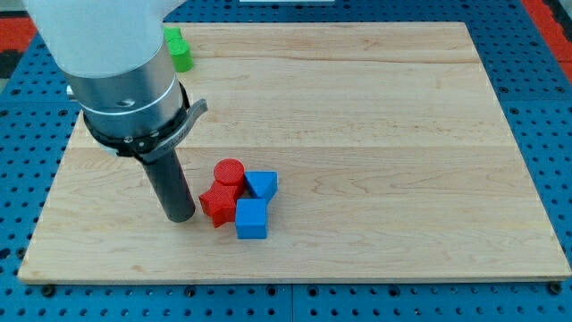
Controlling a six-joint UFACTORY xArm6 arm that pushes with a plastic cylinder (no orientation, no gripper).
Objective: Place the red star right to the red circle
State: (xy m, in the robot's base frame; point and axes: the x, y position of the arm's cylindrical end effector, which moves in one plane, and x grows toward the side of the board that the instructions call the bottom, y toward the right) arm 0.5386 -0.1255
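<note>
My tip [181,217] stands upright just left of the red star [216,203]; no pincer shows.

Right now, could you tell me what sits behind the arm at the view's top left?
Two green blocks show partly beside the arm: a round one, and another just behind it.

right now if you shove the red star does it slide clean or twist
The red star looks squat and flat-bottomed, so it should slide, not tip. My tip sits at its left; an off-centre push on its points may twist it. It seems to touch the red circle and blue cube, so those would likely shift too.
</note>
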